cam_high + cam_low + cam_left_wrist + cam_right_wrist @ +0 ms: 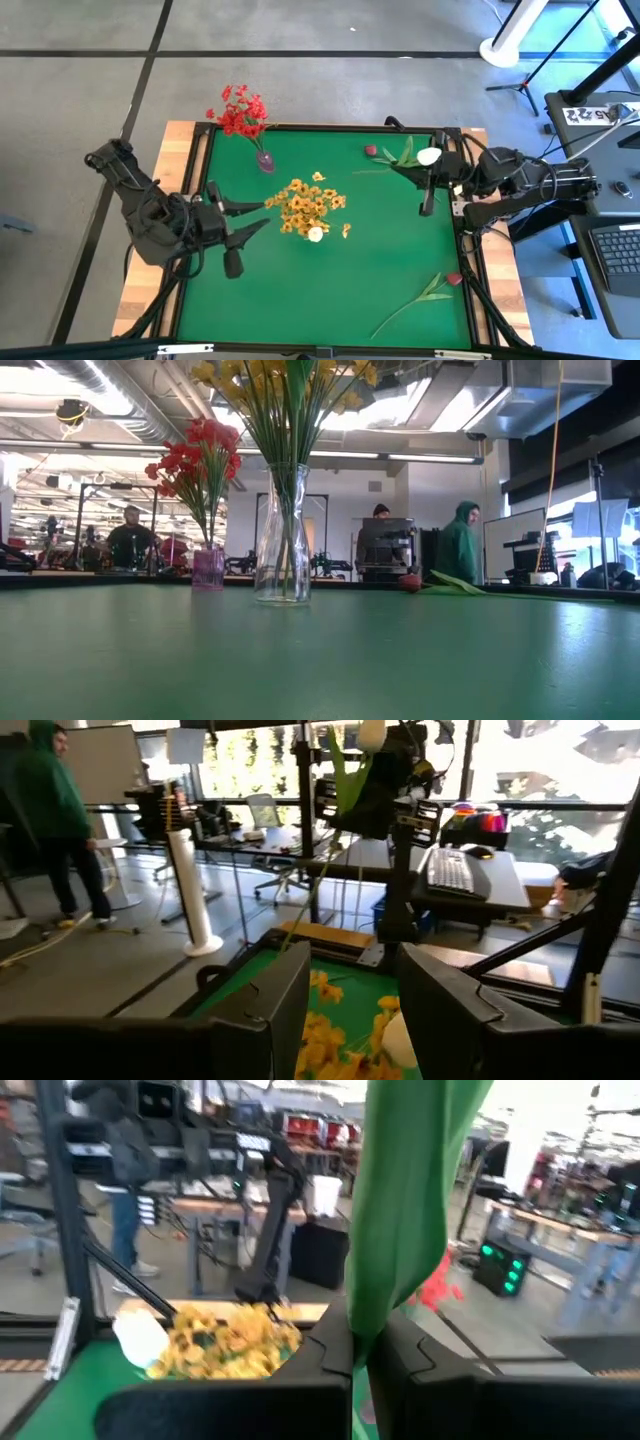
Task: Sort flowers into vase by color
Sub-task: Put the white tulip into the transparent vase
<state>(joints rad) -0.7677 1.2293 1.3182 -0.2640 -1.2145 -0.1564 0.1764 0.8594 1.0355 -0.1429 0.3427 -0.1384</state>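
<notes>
Right gripper (428,172) clamped on white tulip (428,156) at two o'clock; left gripper (245,220) apart by yellow bunch (310,205), apparently empty.

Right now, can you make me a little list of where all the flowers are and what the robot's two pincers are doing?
red flowers: in the small pink vase at the mat's far edge
yellow flowers: in the clear glass vase mid-mat
white tulip: held up at the right side
pink rosebuds: one lying at the far edge, one near the right corner
left pincer: open, beside the yellow flowers
right pincer: shut on the white tulip's stem
</notes>
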